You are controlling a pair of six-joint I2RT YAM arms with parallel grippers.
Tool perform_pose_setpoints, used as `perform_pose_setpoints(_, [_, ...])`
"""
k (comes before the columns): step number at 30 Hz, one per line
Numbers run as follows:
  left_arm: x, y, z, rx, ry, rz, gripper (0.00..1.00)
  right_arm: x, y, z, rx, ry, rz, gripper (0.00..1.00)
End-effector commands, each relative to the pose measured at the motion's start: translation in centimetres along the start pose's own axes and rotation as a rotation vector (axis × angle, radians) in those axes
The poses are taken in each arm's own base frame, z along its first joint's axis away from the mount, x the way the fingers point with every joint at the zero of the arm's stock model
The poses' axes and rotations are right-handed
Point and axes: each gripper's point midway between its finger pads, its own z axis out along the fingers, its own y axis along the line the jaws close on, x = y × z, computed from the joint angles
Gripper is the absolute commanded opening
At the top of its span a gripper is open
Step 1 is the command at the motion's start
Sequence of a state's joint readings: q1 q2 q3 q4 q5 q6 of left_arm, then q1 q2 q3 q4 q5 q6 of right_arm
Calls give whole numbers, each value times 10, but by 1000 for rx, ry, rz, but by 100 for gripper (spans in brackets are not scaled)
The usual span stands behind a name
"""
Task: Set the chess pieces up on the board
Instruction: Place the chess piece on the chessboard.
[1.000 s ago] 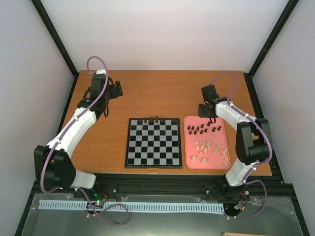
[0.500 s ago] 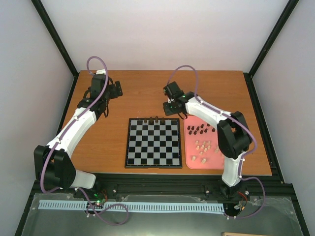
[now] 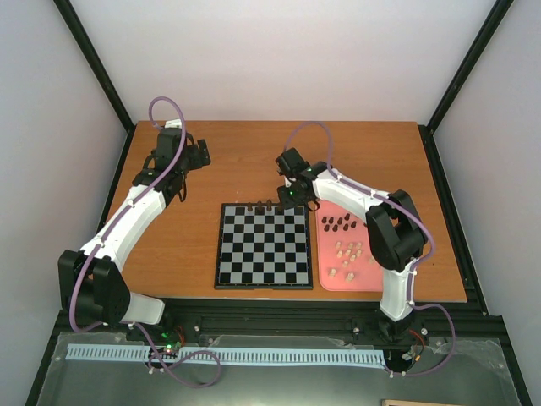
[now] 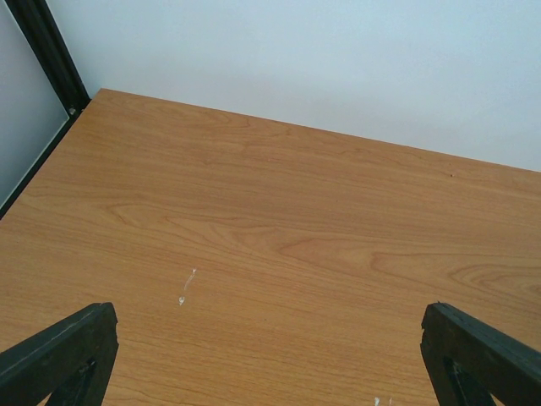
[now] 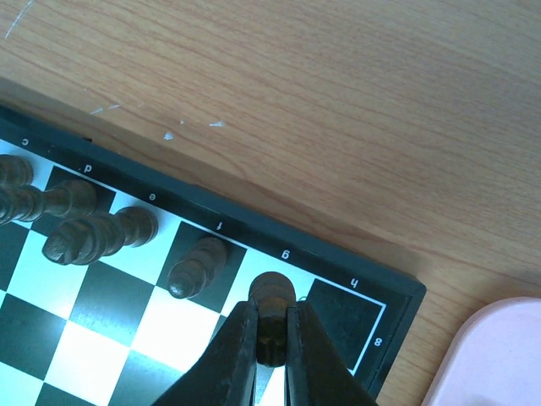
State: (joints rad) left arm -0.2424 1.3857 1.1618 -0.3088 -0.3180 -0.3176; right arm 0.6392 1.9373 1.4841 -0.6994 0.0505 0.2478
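— Brown-black and slim: what do we see pinched in the right wrist view?

— One dark chess piece [image 5: 272, 294], gripped by the right jaws, which stand narrow and press on both of its sides. We place it over the pale square of file g in the far row of the board [image 5: 342, 309], next to the bare dark corner square. Whether its base touches the square, we cannot tell.

— What has changed over the last second?

— We note that the right arm [image 3: 338, 188] has swung left. A second ago its jaws hung over the far edge of the pink tray [image 3: 324, 258]. Half a second ago they had reached the desk [image 3: 245, 161] just beyond the board's far right corner. Now they are at the board's far edge. The left arm [image 3: 139, 203] has not moved: its jaws stand wide over bare desk at far left, holding nothing.

— Where do we find the other pieces?

— At least four dark pieces [image 5: 97, 237] stand in the same far row, on files c to f. The remaining dark pieces [image 3: 338, 224] and the pale pieces [image 3: 351, 251] lie in the tray, just right of the board.
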Motion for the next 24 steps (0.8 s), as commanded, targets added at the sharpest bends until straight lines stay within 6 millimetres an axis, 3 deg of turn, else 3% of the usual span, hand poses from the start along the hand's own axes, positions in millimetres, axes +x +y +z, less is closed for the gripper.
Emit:
perform_pose_setpoints(1, [-10,-2,-5,5,-30,-4,100,8,8,4,-16,25,-19,5])
perform_pose_setpoints(24, [-9,-1,-3,1,-29,-2,100,20,5,26,7,73,-36,6])
